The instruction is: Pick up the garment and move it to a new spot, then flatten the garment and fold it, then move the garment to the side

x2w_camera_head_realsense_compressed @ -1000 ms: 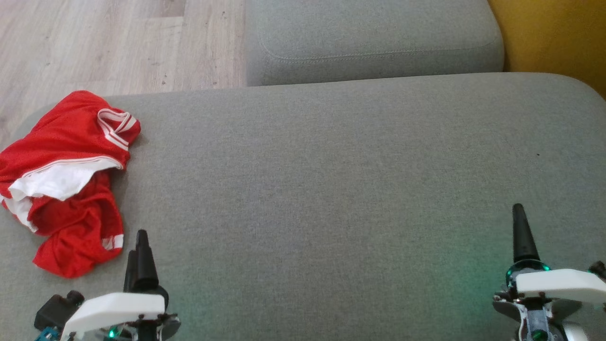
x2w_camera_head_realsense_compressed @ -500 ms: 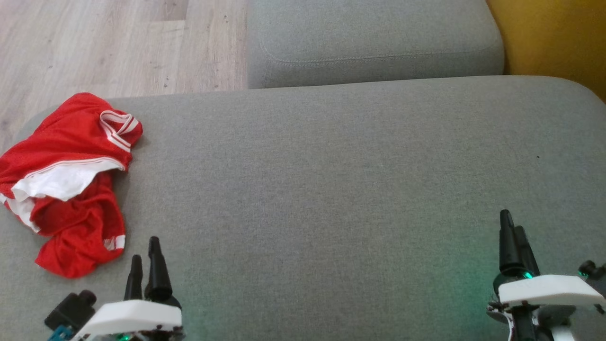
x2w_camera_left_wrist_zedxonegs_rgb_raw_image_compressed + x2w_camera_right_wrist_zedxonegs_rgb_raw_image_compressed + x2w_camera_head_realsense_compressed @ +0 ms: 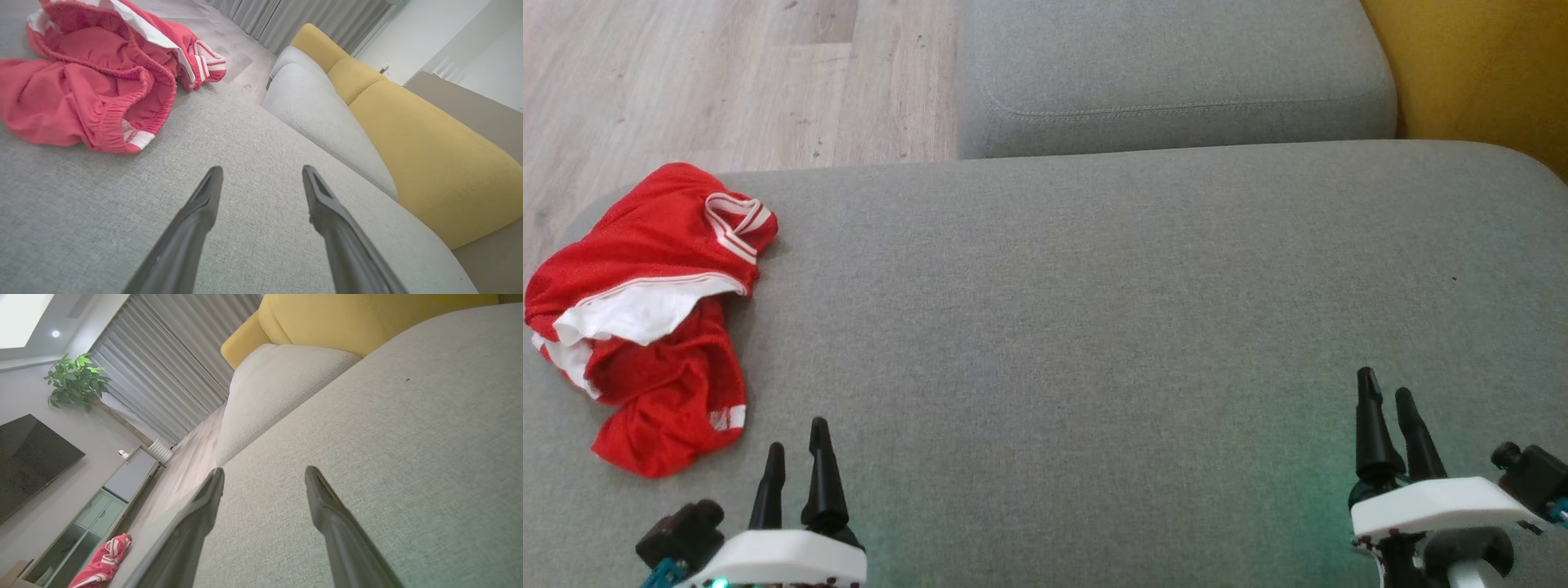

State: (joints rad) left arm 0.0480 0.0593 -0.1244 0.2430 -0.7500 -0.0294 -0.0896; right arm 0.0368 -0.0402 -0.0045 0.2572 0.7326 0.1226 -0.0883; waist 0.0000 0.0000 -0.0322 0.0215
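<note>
1. Left gripper (image 3: 797,435) and right gripper (image 3: 1384,384) hover over the grey cushion's (image 3: 1054,310) near edge, jaws apart, empty.
2. Crumpled red garment (image 3: 645,327) sits at that cushion's left end; a sloppy pinch could drag it onto the floor (image 3: 686,82).
3. Past the cushion: smaller cushion (image 3: 1176,73), yellow backrest (image 3: 1470,65); nothing in the way.

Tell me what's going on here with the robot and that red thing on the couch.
A two-armed robot is about to tidy up a garment. It lies crumpled, red with white trim, at the left end of the grey cushion. The left gripper is open and empty, close to the garment but not touching it. The right gripper is also open and empty, over the right end of the cushion. Nothing has been picked up yet.
</note>
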